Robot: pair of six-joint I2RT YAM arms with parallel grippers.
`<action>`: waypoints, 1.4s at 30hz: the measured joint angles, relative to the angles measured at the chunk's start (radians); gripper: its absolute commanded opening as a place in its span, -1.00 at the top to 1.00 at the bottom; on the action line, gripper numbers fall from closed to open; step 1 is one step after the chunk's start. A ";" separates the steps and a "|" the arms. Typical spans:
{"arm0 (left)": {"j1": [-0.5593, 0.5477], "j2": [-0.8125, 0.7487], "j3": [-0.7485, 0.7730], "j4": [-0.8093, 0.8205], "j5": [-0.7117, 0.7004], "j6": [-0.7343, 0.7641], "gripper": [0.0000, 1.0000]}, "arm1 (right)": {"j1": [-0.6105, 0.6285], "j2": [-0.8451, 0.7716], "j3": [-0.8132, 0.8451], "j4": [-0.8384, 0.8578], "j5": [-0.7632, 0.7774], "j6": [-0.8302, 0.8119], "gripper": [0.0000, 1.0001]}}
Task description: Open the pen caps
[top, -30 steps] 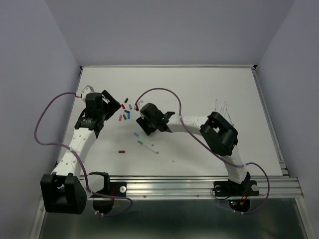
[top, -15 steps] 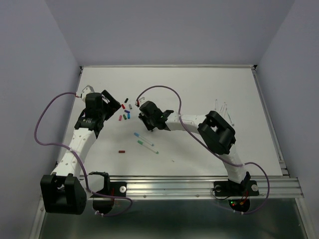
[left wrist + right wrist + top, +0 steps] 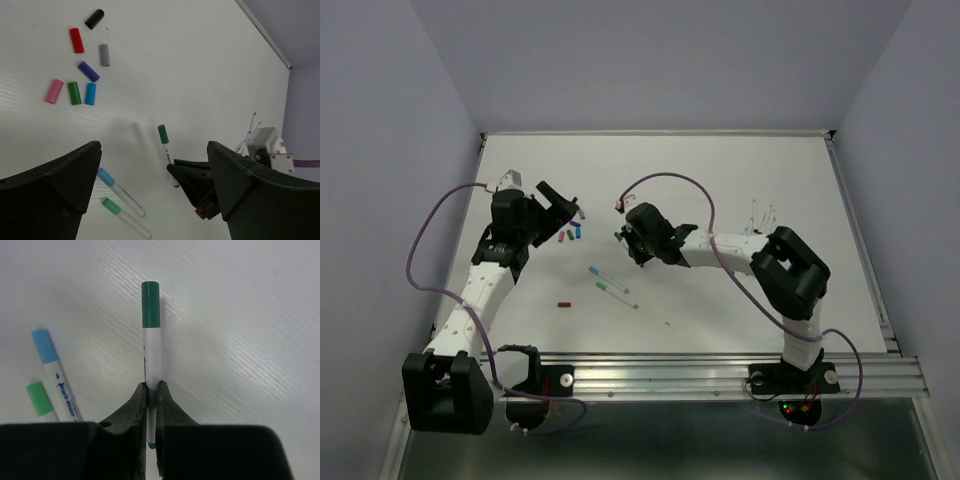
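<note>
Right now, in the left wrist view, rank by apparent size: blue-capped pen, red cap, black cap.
1. the blue-capped pen, clearly largest.
2. the red cap and the black cap look alike; the black one lies farther off, so I leave them unranked.

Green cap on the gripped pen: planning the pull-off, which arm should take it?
Left. The right gripper is shut on the pen barrel, green cap exposed; the left gripper is open, empty, facing it.

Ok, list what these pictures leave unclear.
Right wrist: the green-capped pen's lower barrel, hidden inside the right pincer.
Top: the loose caps, partly behind the left pincer.
Top: the thin clear items beside the right arm, too small to identify.
</note>
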 measured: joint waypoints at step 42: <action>-0.245 0.123 -0.013 0.262 0.098 -0.143 0.63 | -0.018 -0.404 -0.225 0.228 -0.256 0.088 0.99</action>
